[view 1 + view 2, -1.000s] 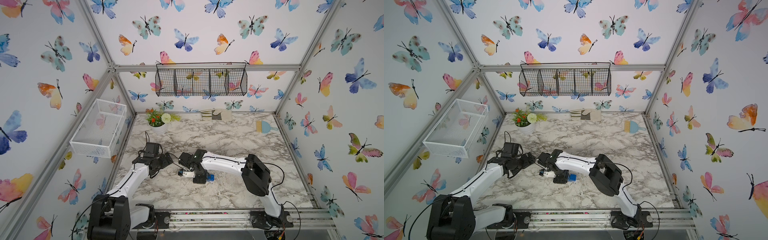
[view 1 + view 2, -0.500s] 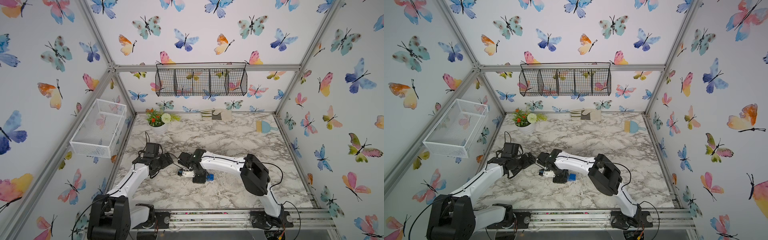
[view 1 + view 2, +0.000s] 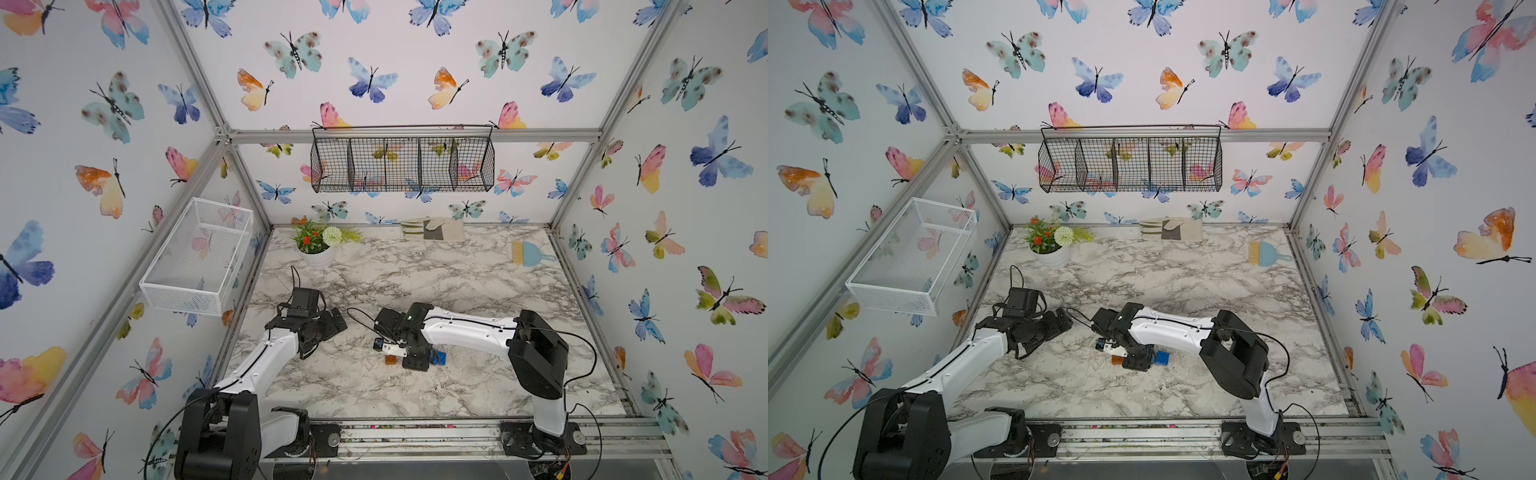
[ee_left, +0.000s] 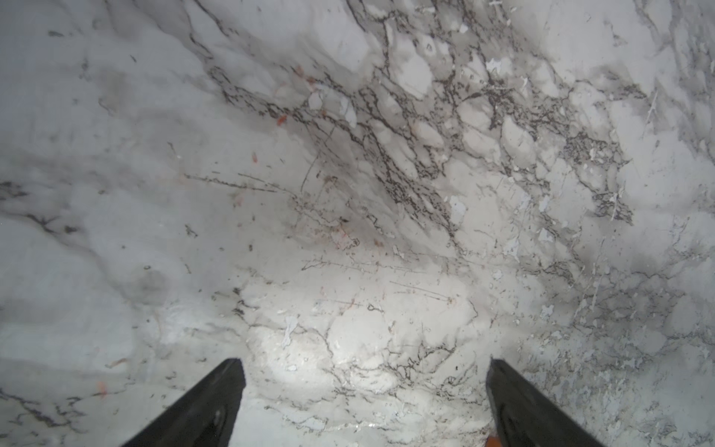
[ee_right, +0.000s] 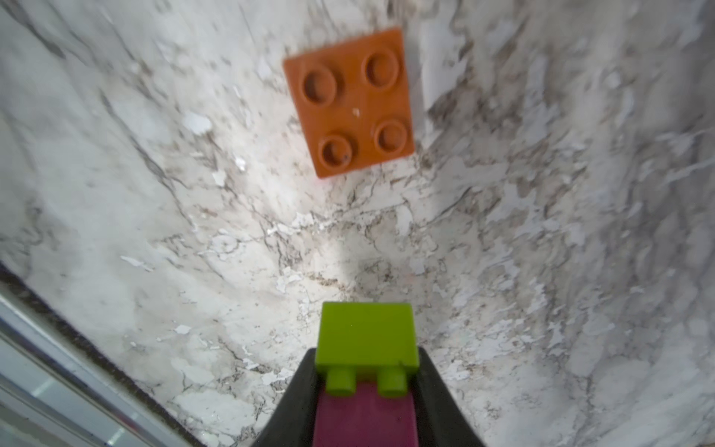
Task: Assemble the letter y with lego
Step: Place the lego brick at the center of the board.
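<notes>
Right wrist view: right gripper (image 5: 365, 362) clamped on a magenta-pink brick (image 5: 365, 414), with a lime green studded plastic brick (image 5: 367, 334) joined at its outer end. Square orange four-stud brick (image 5: 354, 102) lies loose on the table ahead, well apart and unjoined. Small blue part moves with the right gripper. Letter Y judged partway: stem incomplete, arms not visible. Left gripper (image 4: 363, 362) spread wide, empty. Surface: scuffed grey-veined marble tabletop (image 4: 348, 193). Room: butterfly-papered walls (image 3: 374, 83), black wire basket (image 3: 403, 164), white mesh basket (image 3: 199, 253), potted flowers (image 3: 320, 245).
</notes>
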You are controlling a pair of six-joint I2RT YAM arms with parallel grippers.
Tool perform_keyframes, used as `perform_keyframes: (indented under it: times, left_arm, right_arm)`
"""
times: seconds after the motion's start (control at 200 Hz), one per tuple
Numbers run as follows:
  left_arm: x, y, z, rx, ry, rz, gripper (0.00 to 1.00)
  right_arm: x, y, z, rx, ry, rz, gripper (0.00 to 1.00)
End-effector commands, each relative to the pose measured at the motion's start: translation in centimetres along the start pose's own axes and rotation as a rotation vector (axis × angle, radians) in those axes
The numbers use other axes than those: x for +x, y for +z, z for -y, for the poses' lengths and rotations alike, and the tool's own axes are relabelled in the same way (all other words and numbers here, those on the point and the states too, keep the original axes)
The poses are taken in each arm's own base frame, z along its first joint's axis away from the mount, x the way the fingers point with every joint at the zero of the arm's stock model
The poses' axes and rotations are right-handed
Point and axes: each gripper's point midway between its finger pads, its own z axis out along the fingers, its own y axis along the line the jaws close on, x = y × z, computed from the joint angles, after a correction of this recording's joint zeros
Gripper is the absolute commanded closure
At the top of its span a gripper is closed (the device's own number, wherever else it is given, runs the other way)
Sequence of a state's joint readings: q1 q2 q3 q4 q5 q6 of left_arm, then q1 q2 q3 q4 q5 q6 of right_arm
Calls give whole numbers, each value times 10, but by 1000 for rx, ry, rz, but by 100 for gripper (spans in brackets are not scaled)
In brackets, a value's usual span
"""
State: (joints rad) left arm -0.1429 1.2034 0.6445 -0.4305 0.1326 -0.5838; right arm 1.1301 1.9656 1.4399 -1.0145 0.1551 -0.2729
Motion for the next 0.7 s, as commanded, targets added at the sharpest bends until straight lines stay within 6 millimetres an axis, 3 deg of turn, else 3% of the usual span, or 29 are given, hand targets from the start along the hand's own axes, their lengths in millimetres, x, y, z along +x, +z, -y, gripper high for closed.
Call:
perform_keyframes:
  times: [0.0, 0.415, 0.696]
  left_arm:
    - [0, 0, 3, 13, 11, -10, 2]
    - [4, 3, 5, 7, 23, -21, 2]
    - [2, 1, 7, 8, 25, -16, 2]
  right_arm:
    - [12, 8, 0, 3, 22, -57, 74]
    - [1, 22, -4, -39, -1, -95, 67]
    - [-9, 12, -5, -57, 11, -39, 54]
